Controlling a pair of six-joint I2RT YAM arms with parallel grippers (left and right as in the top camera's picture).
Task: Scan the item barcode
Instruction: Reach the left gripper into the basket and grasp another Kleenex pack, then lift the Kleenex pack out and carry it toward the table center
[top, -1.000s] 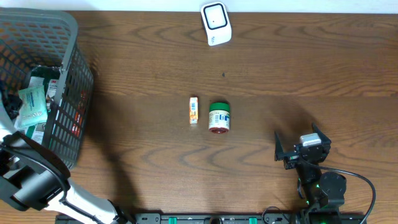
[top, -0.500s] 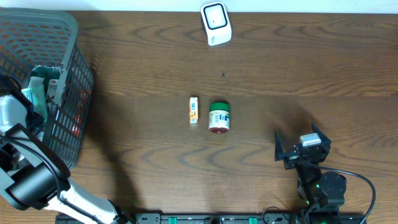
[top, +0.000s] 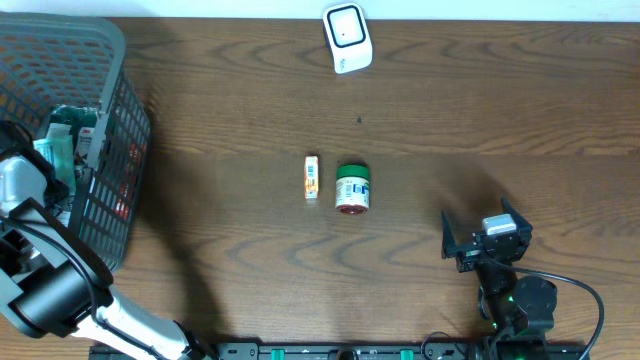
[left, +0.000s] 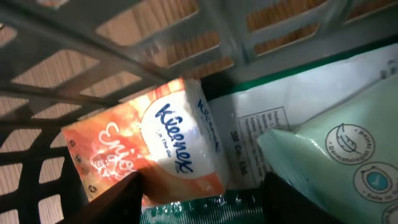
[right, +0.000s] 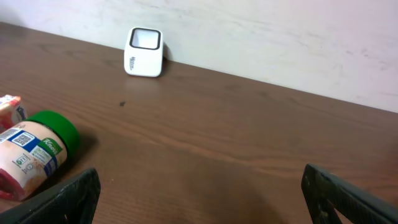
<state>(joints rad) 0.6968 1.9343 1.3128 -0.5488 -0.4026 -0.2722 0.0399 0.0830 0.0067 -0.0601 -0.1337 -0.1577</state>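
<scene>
Tissue pack sits in the basket on the left, right at the left pincer, lying slantwise across its gap. Can't tell if it's gripping. Right pincer is released, well away.

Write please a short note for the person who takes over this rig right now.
Left gripper: inside the basket, jaws apart at the orange Kleenex pack; grip not clear.
Right gripper: open, empty, raised at the front right of the table.
Scanner: at the far edge. Green-lidded jar and small box lie side by side in the middle.
Done: nothing is at the scanner.
Left: lift a pack out and show its barcode to the scanner.
</scene>
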